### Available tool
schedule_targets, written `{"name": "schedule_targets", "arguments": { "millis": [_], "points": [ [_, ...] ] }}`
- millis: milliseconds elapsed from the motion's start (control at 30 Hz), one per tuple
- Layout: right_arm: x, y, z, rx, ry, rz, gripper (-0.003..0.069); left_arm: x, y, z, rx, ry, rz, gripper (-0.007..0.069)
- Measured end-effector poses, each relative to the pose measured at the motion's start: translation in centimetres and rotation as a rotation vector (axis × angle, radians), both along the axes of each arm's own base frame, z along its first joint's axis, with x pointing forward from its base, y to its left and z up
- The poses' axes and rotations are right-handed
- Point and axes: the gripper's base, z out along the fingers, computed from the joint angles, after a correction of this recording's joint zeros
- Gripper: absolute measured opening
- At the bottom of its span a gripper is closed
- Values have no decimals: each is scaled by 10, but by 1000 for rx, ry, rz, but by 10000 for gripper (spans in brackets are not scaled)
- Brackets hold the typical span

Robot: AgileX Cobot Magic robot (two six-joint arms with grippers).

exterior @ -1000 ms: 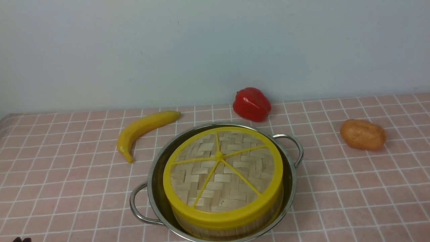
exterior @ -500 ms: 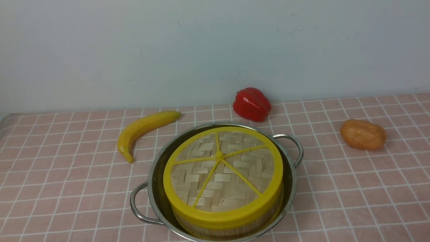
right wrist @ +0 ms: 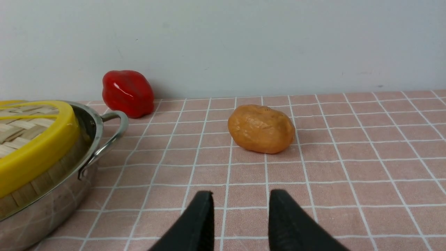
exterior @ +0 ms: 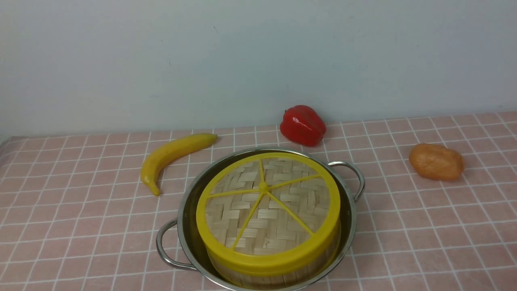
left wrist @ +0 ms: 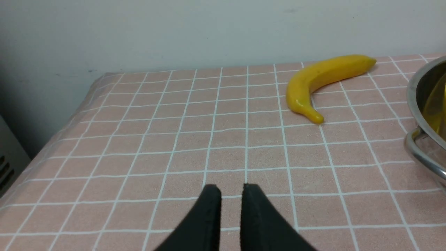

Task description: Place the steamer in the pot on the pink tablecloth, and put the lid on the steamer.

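The steel pot stands on the pink tablecloth near the front middle. Inside it sits the steamer, only its pale wooden wall showing. The woven lid with its yellow rim and spokes lies flat on top of the steamer. Neither gripper shows in the front view. My left gripper hovers over bare cloth left of the pot, open a narrow gap and empty. My right gripper is over bare cloth right of the pot and lid, open wider and empty.
A yellow banana lies left of and behind the pot. A red pepper sits by the back wall. An orange-brown potato lies to the right. The cloth's left edge drops off beside the left gripper.
A dark tip of the left gripper at the front view's bottom left corner has slipped out of that view. Pot, steamer and lid have not moved.
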Motion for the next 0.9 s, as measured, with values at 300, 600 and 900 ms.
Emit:
{"name": "schedule_targets", "arguments": {
  "millis": [300, 600, 900],
  "points": [
    [0, 0, 0, 0, 0, 0, 242, 0, 0, 0, 0, 0, 0, 104],
    [0, 0, 0, 0, 0, 0, 242, 0, 0, 0, 0, 0, 0, 116],
    [0, 0, 0, 0, 0, 0, 242, 0, 0, 0, 0, 0, 0, 128]
  ]
}}
